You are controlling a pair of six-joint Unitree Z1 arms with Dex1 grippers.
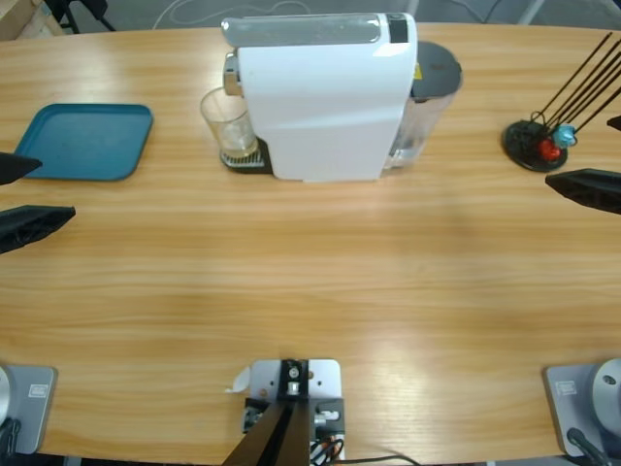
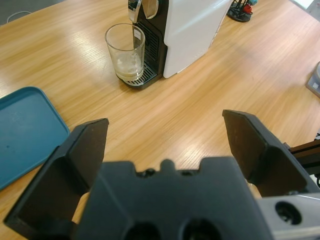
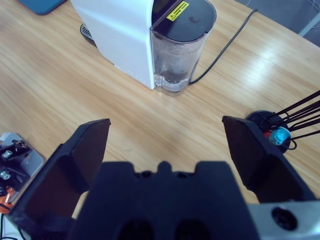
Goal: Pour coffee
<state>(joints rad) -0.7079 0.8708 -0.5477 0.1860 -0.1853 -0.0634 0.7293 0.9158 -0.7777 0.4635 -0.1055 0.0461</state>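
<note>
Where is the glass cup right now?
The glass tumbler stands on the drip grate under the spout of the white coffee machine, on its left side in the high view, with the blue tray further left on the table.

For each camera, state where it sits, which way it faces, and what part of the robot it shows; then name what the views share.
High view: above the table, looking down; left gripper at one side edge, right gripper at the other.
Left wrist view: along the open left gripper toward the glass tumbler, coffee machine and blue tray.
Right wrist view: along the open right gripper toward the machine's water tank.
Shared: all three show the coffee machine.
</note>
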